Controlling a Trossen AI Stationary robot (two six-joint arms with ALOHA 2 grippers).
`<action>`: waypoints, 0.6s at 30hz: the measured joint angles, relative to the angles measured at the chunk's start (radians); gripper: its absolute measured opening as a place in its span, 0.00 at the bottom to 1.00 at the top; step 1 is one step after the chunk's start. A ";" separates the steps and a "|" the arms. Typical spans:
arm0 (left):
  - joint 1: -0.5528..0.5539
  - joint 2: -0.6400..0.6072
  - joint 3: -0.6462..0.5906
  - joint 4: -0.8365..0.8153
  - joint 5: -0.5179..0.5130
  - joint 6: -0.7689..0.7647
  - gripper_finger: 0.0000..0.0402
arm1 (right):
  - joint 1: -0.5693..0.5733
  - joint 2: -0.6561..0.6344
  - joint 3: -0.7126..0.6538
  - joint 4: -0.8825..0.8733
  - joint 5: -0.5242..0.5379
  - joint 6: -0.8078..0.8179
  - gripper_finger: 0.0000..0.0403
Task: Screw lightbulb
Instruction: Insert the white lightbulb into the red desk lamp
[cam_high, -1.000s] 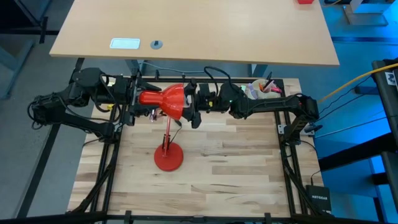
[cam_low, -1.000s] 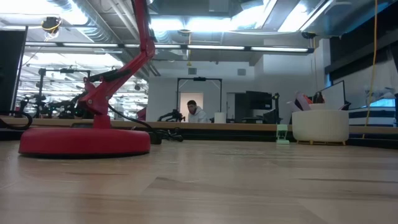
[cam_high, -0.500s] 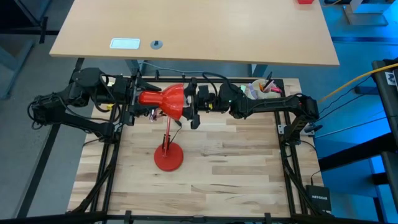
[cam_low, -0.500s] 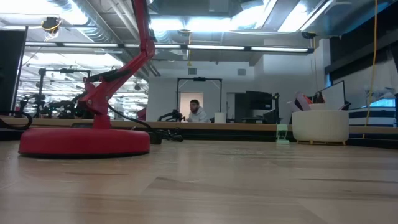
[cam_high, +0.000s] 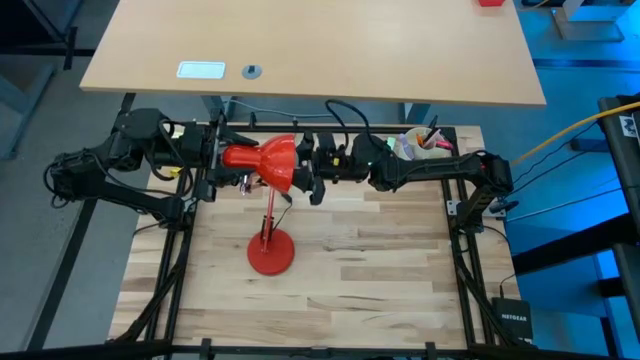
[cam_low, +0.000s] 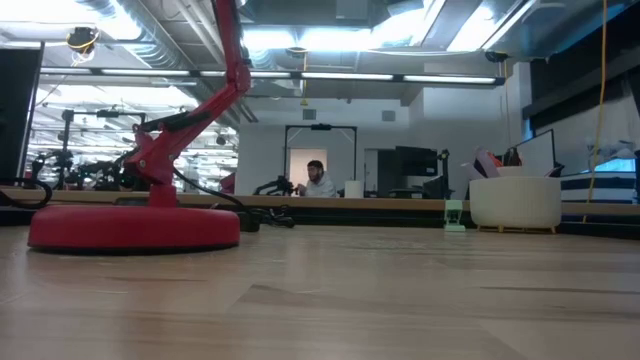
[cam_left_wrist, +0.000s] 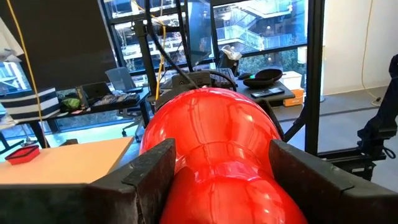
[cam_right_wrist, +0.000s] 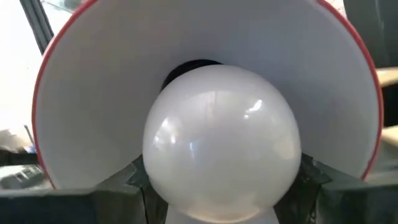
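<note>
Wooden worktop (cam_high: 380, 260) under a red lamp (cam_high: 272, 250), left hand (cam_left_wrist: 217, 171) clamped around the shade's (cam_high: 280, 162) neck, right hand (cam_right_wrist: 224, 186) gripping the lightbulb (cam_right_wrist: 222, 142) inside the shade's mouth at far centre.

Non-task items only. White cup (cam_high: 420, 143) with pens stands at the far right corner of the bench (cam_high: 380, 270); also seen in low view as white ribbed tub (cam_low: 515, 203). Small green object (cam_low: 455, 215) stands just beside it. Tan desk (cam_high: 320, 50) lies beyond the far edge, carrying a label (cam_high: 201, 70) and a round grommet (cam_high: 251, 70). Person (cam_low: 318, 180) seated in the room behind.
</note>
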 joint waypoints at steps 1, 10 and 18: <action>0.000 0.003 0.000 -0.002 0.000 0.005 0.61 | 0.000 0.000 0.000 0.000 0.000 0.032 0.52; 0.000 0.036 0.005 -0.024 0.001 0.062 0.58 | 0.000 -0.004 0.000 -0.023 -0.010 0.381 0.53; 0.000 0.039 0.003 -0.031 0.003 0.140 0.60 | -0.001 -0.004 0.002 -0.024 -0.044 0.730 0.53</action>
